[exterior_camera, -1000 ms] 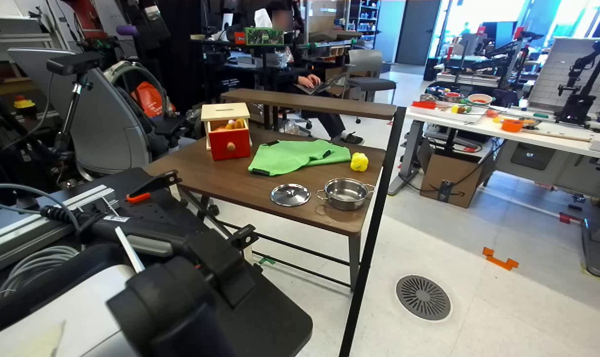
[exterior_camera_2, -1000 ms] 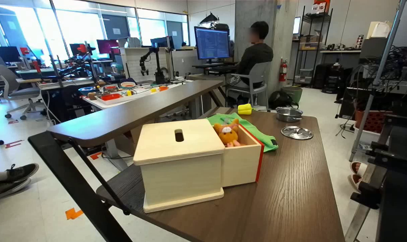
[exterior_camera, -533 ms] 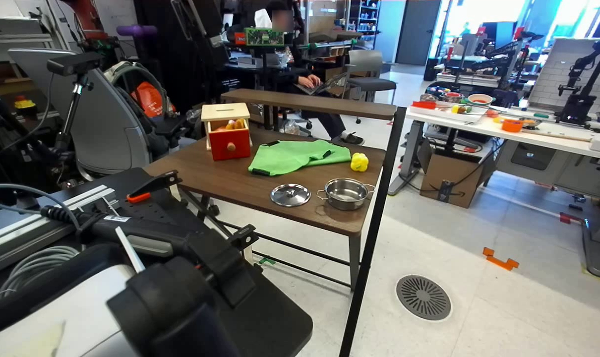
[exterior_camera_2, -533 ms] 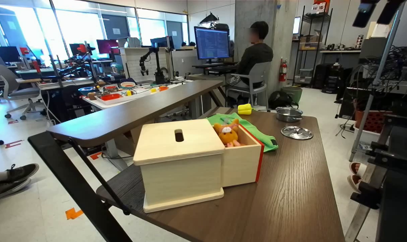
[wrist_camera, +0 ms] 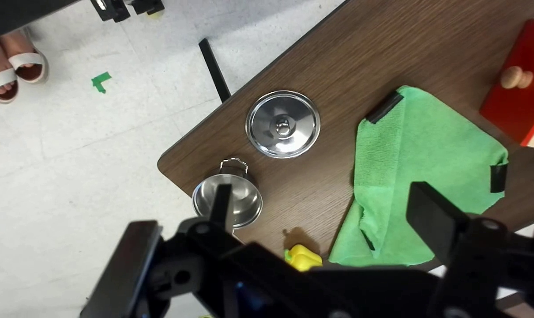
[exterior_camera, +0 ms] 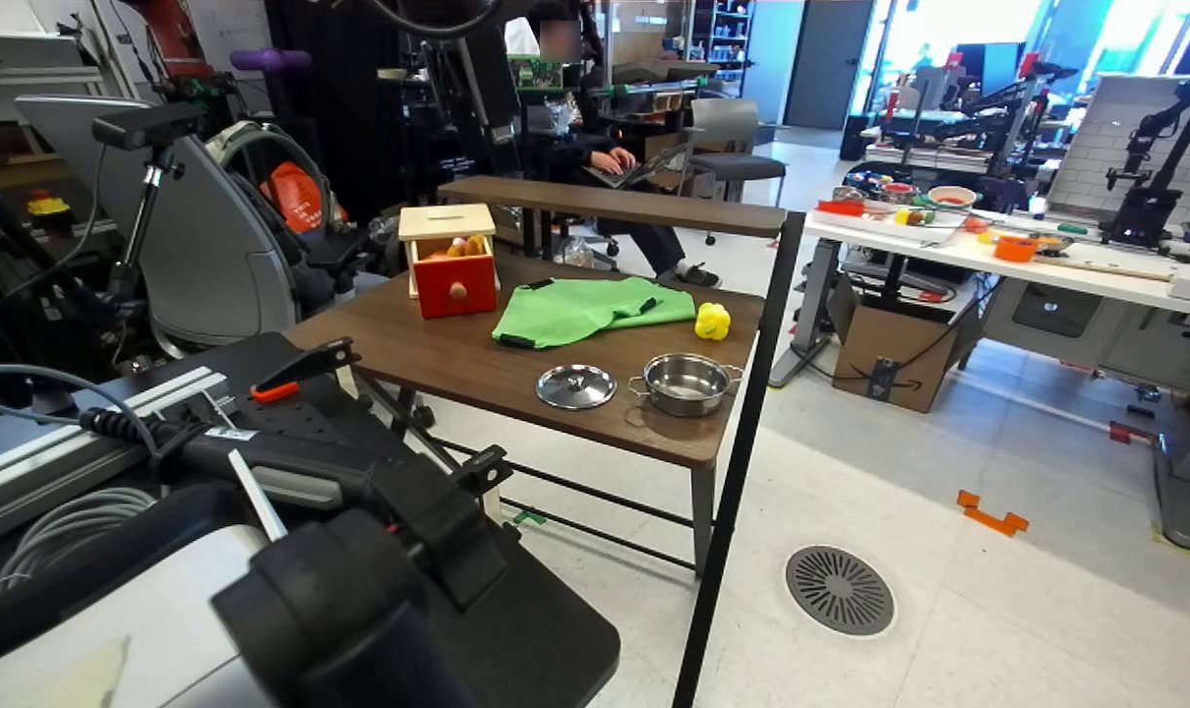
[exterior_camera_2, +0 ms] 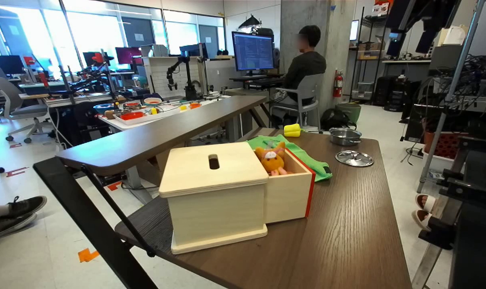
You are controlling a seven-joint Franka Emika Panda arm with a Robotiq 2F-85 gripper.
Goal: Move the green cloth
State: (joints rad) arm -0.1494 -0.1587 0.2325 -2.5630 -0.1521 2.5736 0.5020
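Note:
The green cloth [exterior_camera: 590,307] lies rumpled and partly folded on the brown table, with black patches at its corners. In an exterior view it is partly hidden behind the wooden box, and its near corner [exterior_camera_2: 322,168] shows. In the wrist view the cloth [wrist_camera: 426,150] fills the right side. My gripper [wrist_camera: 324,198] is open and empty, its fingers wide apart. It hangs above the table, one finger over the cloth and one over the pot in that view. The gripper [exterior_camera_2: 409,42] also shows high at the top right of an exterior view, well above the table.
A yellow toy pepper [exterior_camera: 712,322] lies beside the cloth. A metal pot [exterior_camera: 686,384] and its lid [exterior_camera: 576,386] lie near the table edge. A wooden box [exterior_camera_2: 215,208] with an open red-fronted drawer holds a plush toy [exterior_camera_2: 272,161]. A raised shelf [exterior_camera: 605,202] runs along the table.
My gripper has come into view at the top of an exterior view and moved lower and to the left there. The cloth and the other things on the table have not moved.

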